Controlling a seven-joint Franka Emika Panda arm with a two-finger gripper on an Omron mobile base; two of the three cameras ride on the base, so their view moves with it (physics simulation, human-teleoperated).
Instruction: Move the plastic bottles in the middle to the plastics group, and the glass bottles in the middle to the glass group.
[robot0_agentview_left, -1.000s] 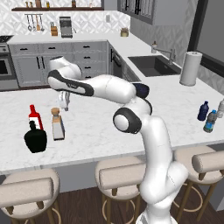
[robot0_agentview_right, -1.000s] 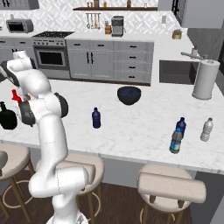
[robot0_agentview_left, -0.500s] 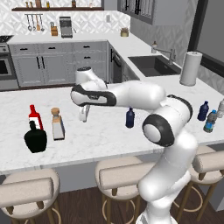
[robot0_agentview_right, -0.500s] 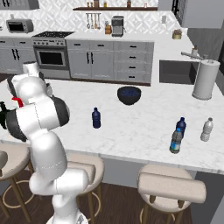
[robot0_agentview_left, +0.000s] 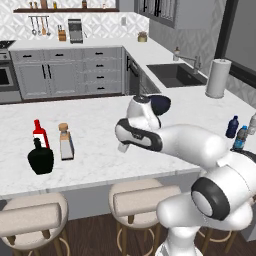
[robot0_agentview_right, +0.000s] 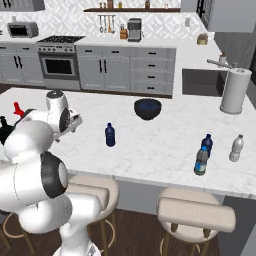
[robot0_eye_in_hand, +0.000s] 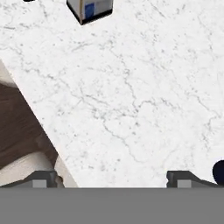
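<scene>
Your jaws (robot0_eye_in_hand: 111, 178) stand wide apart and empty, hovering over bare tabletop (robot0_eye_in_hand: 144, 100). The cork-stoppered glass bottle (robot0_agentview_left: 65, 142) already stands upright just beside the red bottle (robot0_agentview_left: 39, 134) and black bottle (robot0_agentview_left: 40, 158). The dark blue plastic bottle (robot0_agentview_right: 110, 135) stands upright nearest your jaws, on the side away from that glass bottle.

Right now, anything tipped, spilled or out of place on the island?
Nothing tipped or spilled. The cork-stoppered bottle stands upright beside the red bottle and black bottle. One dark blue bottle stands alone mid-counter, apart from the three bottles at the far end. The gripper is open over bare marble.
</scene>
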